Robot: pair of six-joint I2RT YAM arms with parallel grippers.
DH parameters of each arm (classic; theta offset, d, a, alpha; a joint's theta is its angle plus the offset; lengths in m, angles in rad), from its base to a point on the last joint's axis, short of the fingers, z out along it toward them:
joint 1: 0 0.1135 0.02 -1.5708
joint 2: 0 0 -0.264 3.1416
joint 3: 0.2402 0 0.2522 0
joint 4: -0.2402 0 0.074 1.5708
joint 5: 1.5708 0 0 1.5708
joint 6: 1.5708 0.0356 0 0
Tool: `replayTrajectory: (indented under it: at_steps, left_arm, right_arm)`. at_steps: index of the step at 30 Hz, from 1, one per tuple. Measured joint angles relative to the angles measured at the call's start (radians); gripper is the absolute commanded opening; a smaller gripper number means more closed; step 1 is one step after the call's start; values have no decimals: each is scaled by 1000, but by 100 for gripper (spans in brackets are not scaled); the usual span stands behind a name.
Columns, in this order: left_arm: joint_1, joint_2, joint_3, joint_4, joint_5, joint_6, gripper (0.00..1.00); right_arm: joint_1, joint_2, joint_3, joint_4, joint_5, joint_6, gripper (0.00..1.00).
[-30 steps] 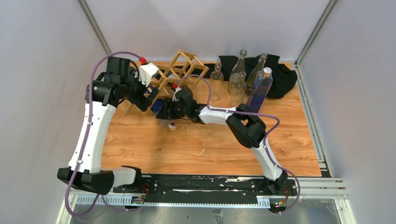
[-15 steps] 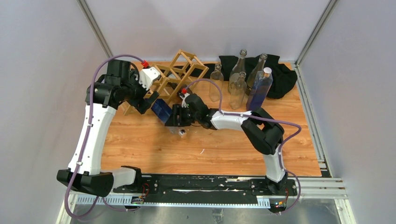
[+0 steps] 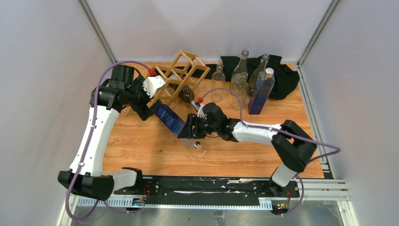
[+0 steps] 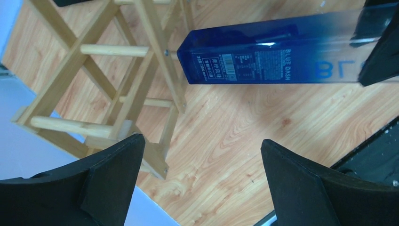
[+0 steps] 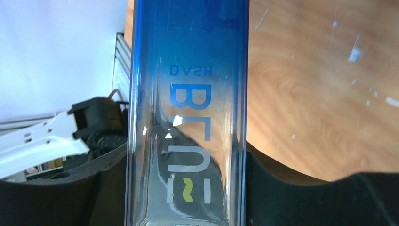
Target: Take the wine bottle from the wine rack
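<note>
Blue glass, square-sided and smooth, the wine bottle [image 3: 170, 120] looks heavy, rigid and breakable (likely slippery too); a hold across its flat faces near the neck suits it. The right gripper [image 3: 193, 131] clamps it there, over the tabletop's [image 3: 235, 155] middle. The left gripper [image 3: 148, 111] gapes wide, empty, at its base. Whether that base is clear of the wine rack [image 3: 181, 70], by the far-left corner, is hidden from above.
</note>
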Motion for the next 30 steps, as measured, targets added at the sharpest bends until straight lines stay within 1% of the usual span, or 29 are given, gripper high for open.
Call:
replayTrajectory:
  at_steps: [4, 7, 9, 13, 16, 20, 23, 27, 30]
  left_arm:
    - [0, -51, -70, 3, 60, 87, 100]
    - [0, -127, -145, 5, 131, 177, 100]
    - [0, -203, -211, 5, 200, 263, 100]
    - [-9, -289, -279, -1, 297, 381, 100]
    - [-59, -311, -311, -1, 338, 468, 100]
    - [-137, -314, -362, 4, 344, 584, 100]
    - [-185, -317, -407, 17, 331, 643, 100]
    - [-236, -326, -446, 40, 298, 705, 100]
    - [-276, -340, -486, 72, 264, 719, 100]
  right_arm:
    - [1, -132, -39, -104, -23, 1, 0]
    - [1, -209, -42, -176, -45, -1, 0]
    - [1, -252, -35, -241, -66, -9, 0]
    - [3, -285, -10, -367, -96, -30, 0]
    - [3, -300, 7, -456, -114, -45, 0]
    - [3, -302, 31, -525, -137, -58, 0]
    - [3, -302, 55, -551, -153, -64, 0]
    - [3, -302, 113, -594, -173, -92, 0]
    - [3, -299, 156, -616, -183, -105, 0]
